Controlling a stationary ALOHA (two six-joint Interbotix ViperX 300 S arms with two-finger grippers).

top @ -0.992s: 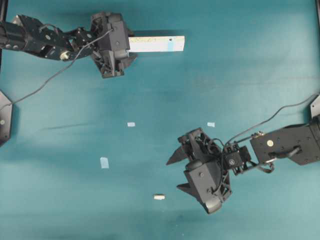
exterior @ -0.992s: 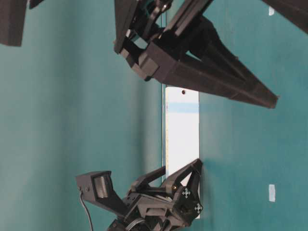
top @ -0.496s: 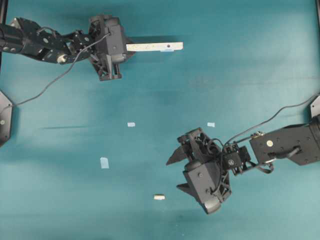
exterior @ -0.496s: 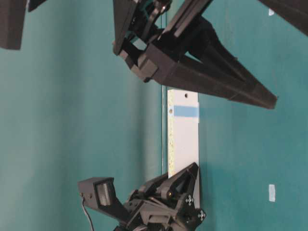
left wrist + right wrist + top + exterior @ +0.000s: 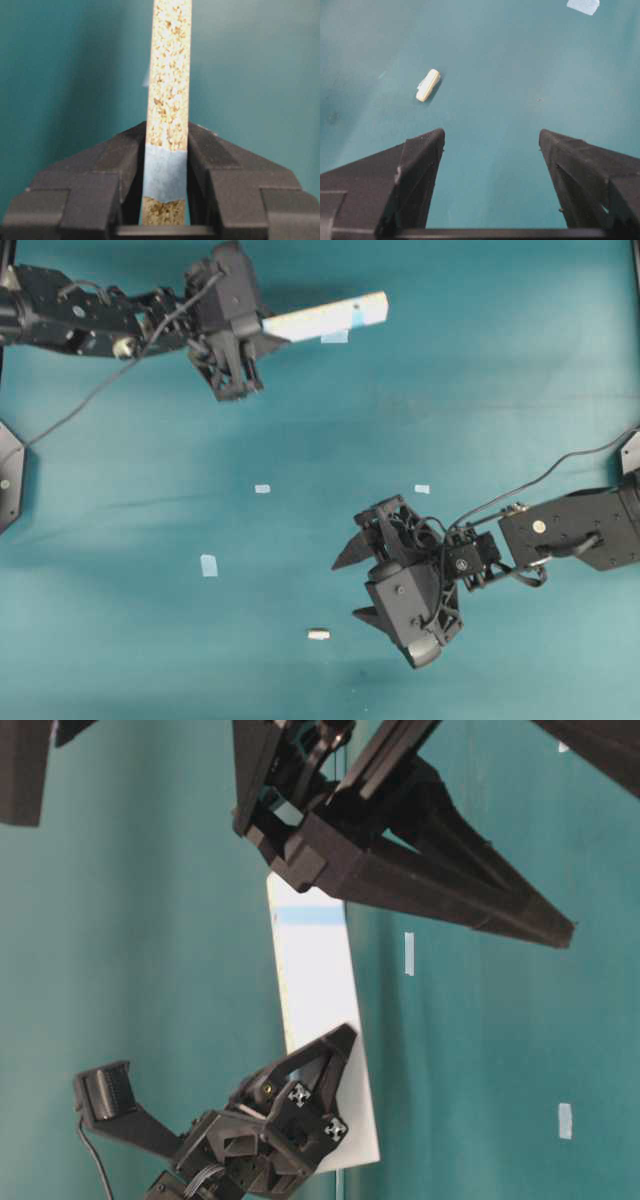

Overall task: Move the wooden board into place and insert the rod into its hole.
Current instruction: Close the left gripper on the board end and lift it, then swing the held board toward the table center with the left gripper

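Left wrist view shows the left gripper (image 5: 165, 165) pinching the wooden board (image 5: 169, 90) on edge between both fingers, lifted above the teal table (image 5: 520, 370) at its far left. Right gripper (image 5: 353, 585) hangs spread wide, empty, near the rod (image 5: 318, 635) lying flat.

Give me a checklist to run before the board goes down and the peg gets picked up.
1. Left gripper shut on the board: ok, both fingers press its broad faces in the left wrist view.
2. Board off the table: ok, it hangs tilted in the table-level view.
3. Hole at the blue-patched end visible and free: ok, a dark dot in the overhead view, with nothing in it.
4. Right gripper open: ok, jaws stand wide with nothing between them.
5. Peg reachable: ok, it lies alone on the table, ahead and left of the right gripper.
6. Peg lined up between the jaws: not ok, it lies off to the left.
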